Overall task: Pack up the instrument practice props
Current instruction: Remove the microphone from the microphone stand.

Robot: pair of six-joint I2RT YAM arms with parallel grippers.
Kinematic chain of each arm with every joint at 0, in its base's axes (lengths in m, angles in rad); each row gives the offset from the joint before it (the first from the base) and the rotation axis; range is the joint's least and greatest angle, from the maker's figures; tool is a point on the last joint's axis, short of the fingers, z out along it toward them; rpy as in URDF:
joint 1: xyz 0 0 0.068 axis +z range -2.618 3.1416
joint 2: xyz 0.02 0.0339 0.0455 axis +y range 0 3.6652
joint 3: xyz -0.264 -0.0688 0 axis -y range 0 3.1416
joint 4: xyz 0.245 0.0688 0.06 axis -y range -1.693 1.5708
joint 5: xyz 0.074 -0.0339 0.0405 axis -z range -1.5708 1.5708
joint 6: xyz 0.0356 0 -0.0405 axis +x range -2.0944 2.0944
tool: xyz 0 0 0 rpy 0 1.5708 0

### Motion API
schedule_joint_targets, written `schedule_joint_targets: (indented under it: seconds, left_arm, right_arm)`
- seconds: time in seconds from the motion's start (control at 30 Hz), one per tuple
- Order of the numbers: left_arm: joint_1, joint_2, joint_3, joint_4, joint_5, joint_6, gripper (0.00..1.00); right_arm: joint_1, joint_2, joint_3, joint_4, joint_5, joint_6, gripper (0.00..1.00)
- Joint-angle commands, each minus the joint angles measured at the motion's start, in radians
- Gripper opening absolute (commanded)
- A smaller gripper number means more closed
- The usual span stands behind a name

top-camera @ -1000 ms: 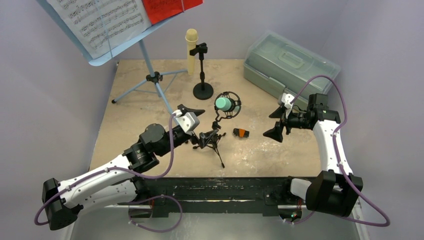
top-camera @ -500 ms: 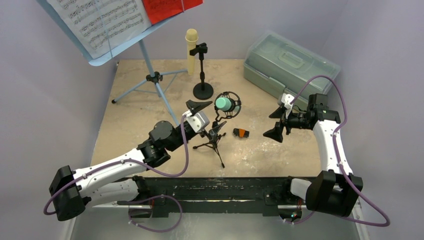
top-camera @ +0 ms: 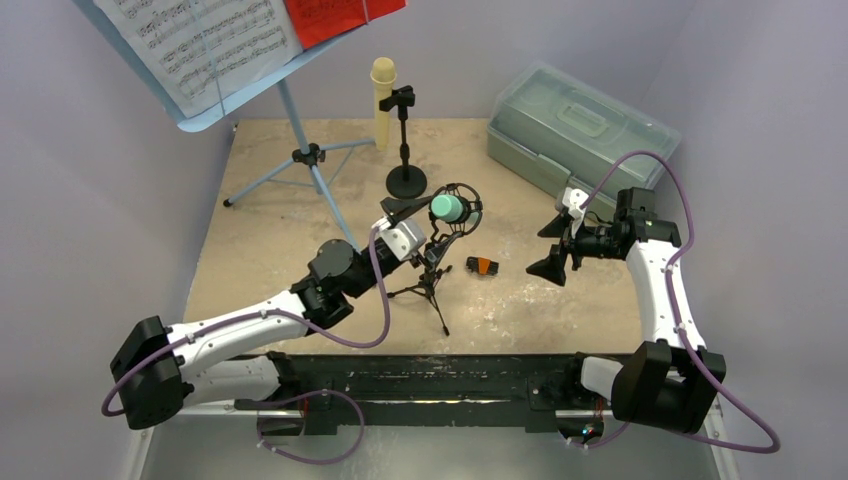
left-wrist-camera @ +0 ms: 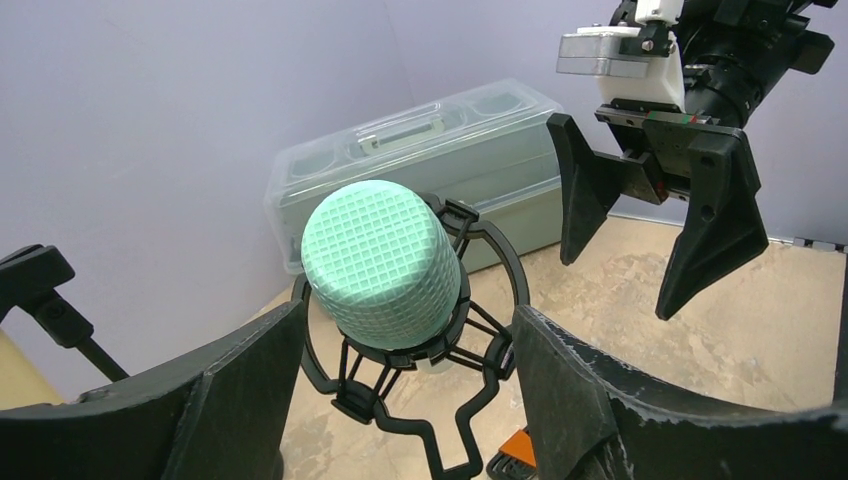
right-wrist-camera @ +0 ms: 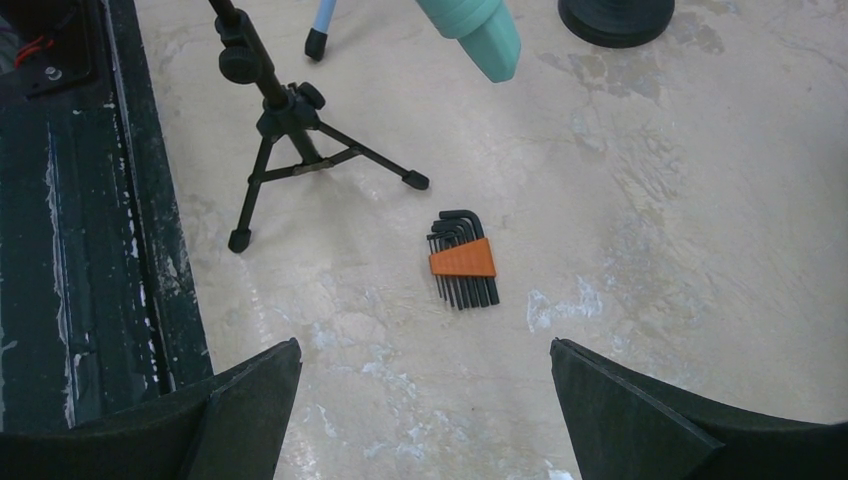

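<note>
A teal toy microphone (top-camera: 447, 208) sits in a black shock-mount holder (top-camera: 462, 222) on a small black tripod (top-camera: 430, 290) at mid table. My left gripper (top-camera: 420, 232) is open, with one jaw on each side of the holder, touching nothing. In the left wrist view the teal microphone (left-wrist-camera: 380, 262) fills the gap of the left gripper (left-wrist-camera: 405, 330). A cream microphone (top-camera: 382, 100) stands in a black stand holder (top-camera: 404, 140). The pale-blue rack (top-camera: 215, 115) holds white pages (top-camera: 195, 40) and a red page (top-camera: 335, 15). My right gripper (top-camera: 548, 247) is open and empty above the table.
A translucent grey-green case (top-camera: 575, 125) sits shut at the back right. An orange hex-key set (top-camera: 482, 265) lies between the tripod and my right gripper, and shows in the right wrist view (right-wrist-camera: 462, 258). The rack's tripod legs (top-camera: 300, 160) spread at back left.
My left arm has reached forward and right, bringing its open jaws up around the teal microphone's holder. The right arm has not moved.
</note>
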Motion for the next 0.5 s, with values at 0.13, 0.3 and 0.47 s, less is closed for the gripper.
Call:
schedule_joint_targets:
  seconds: [0.13, 0.3, 0.47]
  left_arm:
    - [-0.002, 0.041, 0.062, 0.127, -0.021, 0.014, 0.69]
    - [-0.002, 0.064, 0.073, 0.149, -0.023, 0.014, 0.65]
    - [-0.002, 0.086, 0.084, 0.165, -0.026, 0.015, 0.62]
  right_arm:
    - [0.005, 0.009, 0.015, -0.024, -0.019, -0.029, 0.99]
    - [0.005, 0.01, 0.015, -0.026, -0.019, -0.031, 0.99]
    - [0.005, 0.012, 0.016, -0.027, -0.017, -0.033, 0.99]
